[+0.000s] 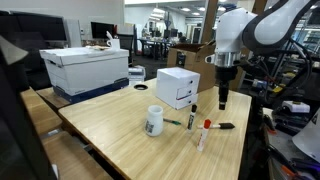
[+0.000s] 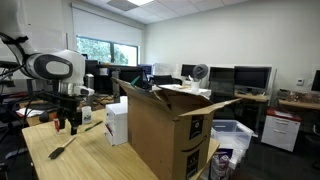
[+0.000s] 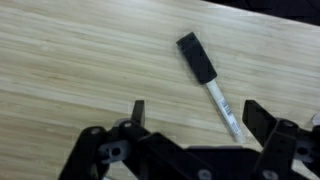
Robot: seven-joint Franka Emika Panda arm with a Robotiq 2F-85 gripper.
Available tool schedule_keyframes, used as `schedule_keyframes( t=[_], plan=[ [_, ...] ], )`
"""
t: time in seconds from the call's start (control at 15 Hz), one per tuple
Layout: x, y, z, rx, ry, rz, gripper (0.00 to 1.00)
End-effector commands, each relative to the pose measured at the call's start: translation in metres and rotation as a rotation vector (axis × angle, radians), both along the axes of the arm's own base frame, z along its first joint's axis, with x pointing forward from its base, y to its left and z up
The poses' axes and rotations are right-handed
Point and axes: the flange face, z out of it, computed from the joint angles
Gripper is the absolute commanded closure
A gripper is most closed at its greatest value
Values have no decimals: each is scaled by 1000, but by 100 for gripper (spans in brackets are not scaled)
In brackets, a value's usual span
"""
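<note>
While the arm (image 1: pixel 250 30) reaches over the table (image 1: pixel 120 130), gripper (image 1: pixel 222 102) pointing down, jaws wide, above foam brush (image 3: pixel 210 85).

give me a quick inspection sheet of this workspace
surface: light wooden table, flat, wood grain showing
job's things: black-headed foam brush lying flat on the wood below the gripper, untouched
clutter: white mug, small white box, markers near them, large white box at the far end
grippers: gripper open, empty, hanging above the table
cables: some on the robot arm
surroundings: open-plan office with desks and monitors; open cardboard box close to the camera in an exterior view
</note>
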Motion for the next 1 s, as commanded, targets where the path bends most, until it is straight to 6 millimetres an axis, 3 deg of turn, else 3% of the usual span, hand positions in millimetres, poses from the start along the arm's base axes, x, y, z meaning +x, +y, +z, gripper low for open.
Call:
schedule_keyframes(
  t=[0.0, 0.4, 0.93],
  plan=[
    [-2, 16, -20, 63, 16, 16, 0],
    [-10, 39, -41, 86, 46, 69, 0],
    [-8, 41, -38, 72, 44, 71, 0]
  ],
)
